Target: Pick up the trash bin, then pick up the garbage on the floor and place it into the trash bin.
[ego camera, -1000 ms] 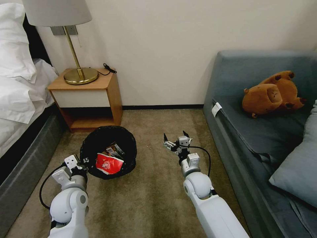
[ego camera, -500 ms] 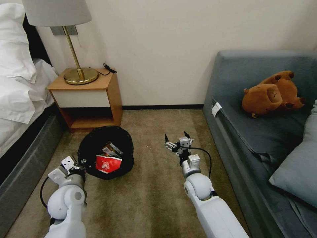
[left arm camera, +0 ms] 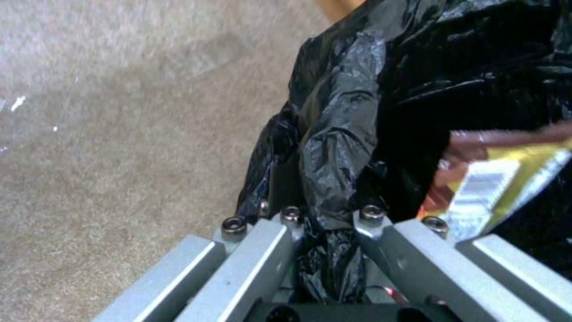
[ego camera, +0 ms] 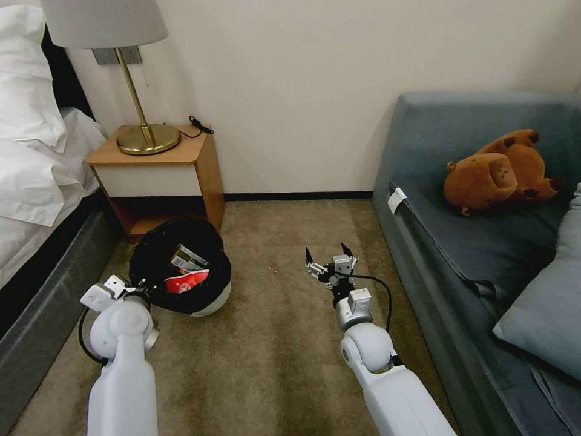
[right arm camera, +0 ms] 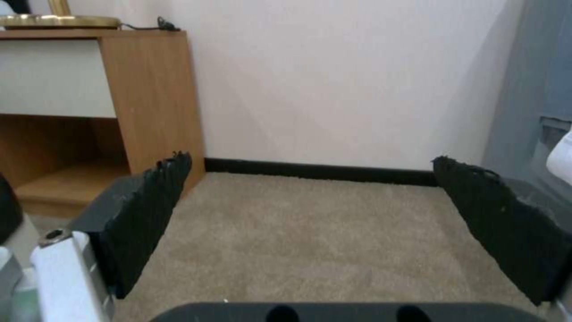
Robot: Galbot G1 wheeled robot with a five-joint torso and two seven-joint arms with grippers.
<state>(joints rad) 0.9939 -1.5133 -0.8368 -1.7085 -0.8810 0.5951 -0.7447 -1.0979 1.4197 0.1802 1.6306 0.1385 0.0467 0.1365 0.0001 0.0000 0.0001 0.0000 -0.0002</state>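
Note:
The trash bin [ego camera: 213, 301], white with a black bag over its rim, hangs tilted just above the carpet in front of the nightstand. My left gripper [ego camera: 143, 284] is shut on the bin's near-left rim; the left wrist view has its fingers [left arm camera: 256, 250] pinching the black bag [left arm camera: 339, 147]. Garbage lies inside the bin: a red-white wrapper [ego camera: 185, 282] and a brown-yellow snack wrapper [ego camera: 189, 258] [left arm camera: 498, 183]. My right gripper [ego camera: 327, 257] [right arm camera: 321, 214] hovers open and empty over bare carpet to the bin's right.
A wooden nightstand [ego camera: 160, 175] with a brass lamp [ego camera: 145, 136] stands just behind the bin. The bed [ego camera: 36, 200] runs along the left. A grey sofa [ego camera: 484, 242] with a brown plush toy [ego camera: 496, 172] borders the right. Carpet [ego camera: 272, 363] lies open between them.
My left arm has swung the bin leftward and toward the nightstand, tilting it so its white wall shows. The right gripper has shifted only slightly.

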